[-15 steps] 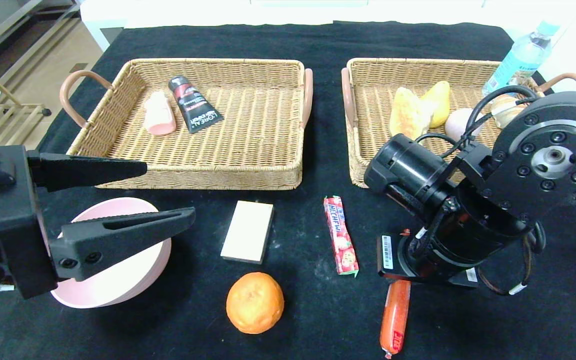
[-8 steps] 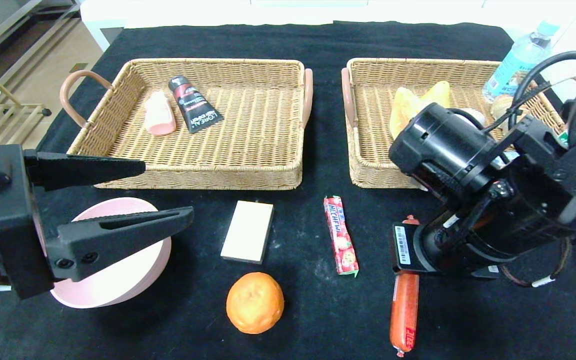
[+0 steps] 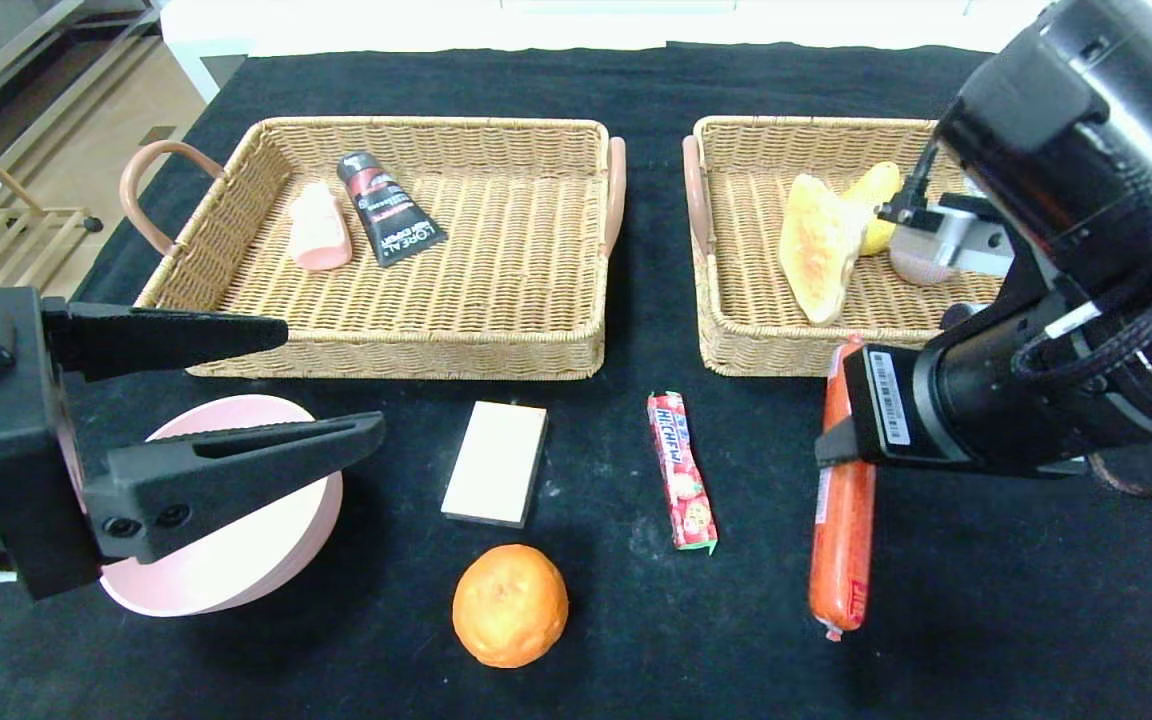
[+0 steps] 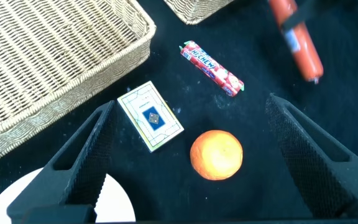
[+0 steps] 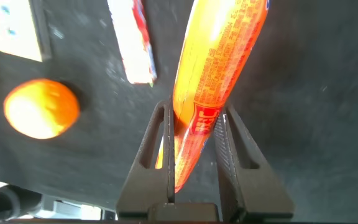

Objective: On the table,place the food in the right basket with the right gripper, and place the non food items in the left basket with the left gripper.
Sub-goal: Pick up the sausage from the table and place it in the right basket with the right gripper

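My right gripper (image 5: 196, 115) is shut on a red-orange sausage (image 5: 219, 56), which hangs off the table near the front of the right basket (image 3: 736, 352); in the head view the sausage (image 3: 841, 500) sticks out at the left of the wrist, with a fingertip showing across it. On the table lie an orange (image 3: 510, 605), a red candy stick (image 3: 680, 470) and a card box (image 3: 495, 462). My left gripper (image 3: 334, 378) hovers open over the pink bowl (image 3: 236, 560), with nothing between its fingers. The left basket (image 3: 396, 352) holds a black tube (image 3: 390, 209) and a pink item (image 3: 319, 226).
The right basket holds bread (image 3: 814, 245), a yellow item (image 3: 876, 200) and a pale round item (image 3: 921, 268). Both baskets have pink handles at their sides. The left wrist view shows the orange (image 4: 216, 154), card box (image 4: 150, 116) and candy stick (image 4: 211, 60) below.
My right arm has risen and moved back toward the right basket, lifting the sausage off the table. The left arm has stayed put.
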